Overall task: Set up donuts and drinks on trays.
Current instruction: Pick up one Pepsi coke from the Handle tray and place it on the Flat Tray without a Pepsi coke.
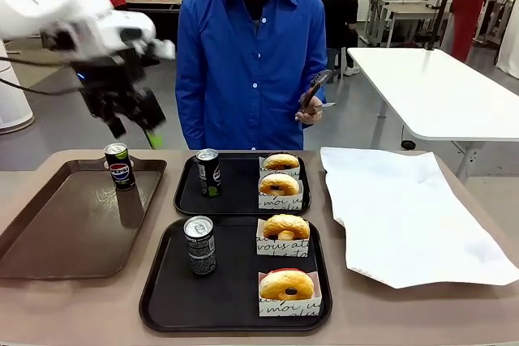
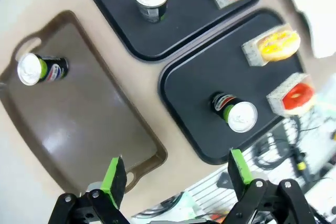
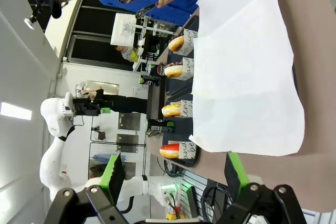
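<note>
While the left claw (image 1: pixel 134 129) hangs wide and empty at upper left, two black trays (image 1: pixel 235 313) at centre frame each carry one can (image 1: pixel 199 245) and two sleeved donuts (image 1: pixel 285 284); a third can (image 1: pixel 120 166) stands on the brown tray (image 1: pixel 49 241). The right claw (image 3: pixel 170 174) gapes wide, empty.

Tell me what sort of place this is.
Most likely a robotics lab staged as a snack counter, not a real shop. A white robot arm hangs over a table set with black trays of sleeved donuts and drink cans. More work tables and people stand behind.
</note>
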### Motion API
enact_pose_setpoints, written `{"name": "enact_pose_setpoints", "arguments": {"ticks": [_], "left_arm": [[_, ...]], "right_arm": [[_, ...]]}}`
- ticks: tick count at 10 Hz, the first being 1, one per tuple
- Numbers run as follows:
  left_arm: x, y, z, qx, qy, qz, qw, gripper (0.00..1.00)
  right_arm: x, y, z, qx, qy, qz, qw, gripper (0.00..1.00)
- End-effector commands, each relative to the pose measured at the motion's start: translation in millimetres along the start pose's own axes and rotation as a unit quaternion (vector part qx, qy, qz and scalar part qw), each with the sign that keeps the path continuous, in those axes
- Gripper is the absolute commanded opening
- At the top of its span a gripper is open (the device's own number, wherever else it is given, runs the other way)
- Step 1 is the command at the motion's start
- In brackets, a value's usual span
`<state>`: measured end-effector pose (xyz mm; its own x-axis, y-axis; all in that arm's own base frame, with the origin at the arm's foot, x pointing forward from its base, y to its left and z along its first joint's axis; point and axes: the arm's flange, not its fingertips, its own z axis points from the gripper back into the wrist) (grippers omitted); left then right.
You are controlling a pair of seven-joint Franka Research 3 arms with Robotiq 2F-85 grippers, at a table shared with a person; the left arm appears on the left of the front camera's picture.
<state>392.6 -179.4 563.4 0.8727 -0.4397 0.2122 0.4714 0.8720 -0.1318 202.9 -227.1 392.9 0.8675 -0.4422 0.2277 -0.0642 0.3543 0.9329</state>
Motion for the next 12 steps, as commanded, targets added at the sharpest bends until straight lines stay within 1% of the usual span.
{"name": "enact_pose_setpoints", "arguments": {"ticks": [1, 2, 3, 4, 5, 6, 7, 8, 10, 12], "left_arm": [[-55, 90, 53, -0.105, -0.120, 0.102, 0.982, 1.00], [-86, 127, 64, -0.131, -0.168, 0.134, 0.968, 1.00], [-114, 166, 69, -0.151, -0.195, 0.167, 0.955, 1.00], [-137, 207, 72, -0.195, -0.209, 0.206, 0.936, 1.00], [-164, 245, 69, -0.258, -0.207, 0.248, 0.910, 1.00], [-188, 265, 62, -0.312, -0.191, 0.284, 0.886, 1.00], [-203, 283, 56, -0.356, -0.171, 0.285, 0.874, 1.00], [-215, 301, 50, -0.392, -0.165, 0.280, 0.860, 1.00], [-231, 336, 33, -0.433, -0.140, 0.300, 0.838, 1.00], [-255, 354, 17, -0.427, -0.164, 0.319, 0.830, 1.00]], "right_arm": [[1, 1, -2, 0.011, -0.009, 0.010, 1.000, 1.00], [1, 1, -2, 0.011, -0.009, 0.010, 1.000, 1.00], [1, 1, -2, 0.011, -0.009, 0.010, 1.000, 1.00], [1, 1, -2, 0.011, -0.009, 0.010, 1.000, 1.00], [1, 1, -2, 0.011, -0.009, 0.010, 1.000, 1.00], [1, 1, -2, 0.011, -0.009, 0.010, 1.000, 1.00], [1, 1, -2, 0.011, -0.009, 0.010, 1.000, 1.00], [1, 1, -2, 0.011, -0.009, 0.010, 1.000, 1.00], [1, 1, -2, 0.011, -0.009, 0.010, 1.000, 1.00], [1, 1, -2, 0.011, -0.009, 0.010, 1.000, 1.00]]}}
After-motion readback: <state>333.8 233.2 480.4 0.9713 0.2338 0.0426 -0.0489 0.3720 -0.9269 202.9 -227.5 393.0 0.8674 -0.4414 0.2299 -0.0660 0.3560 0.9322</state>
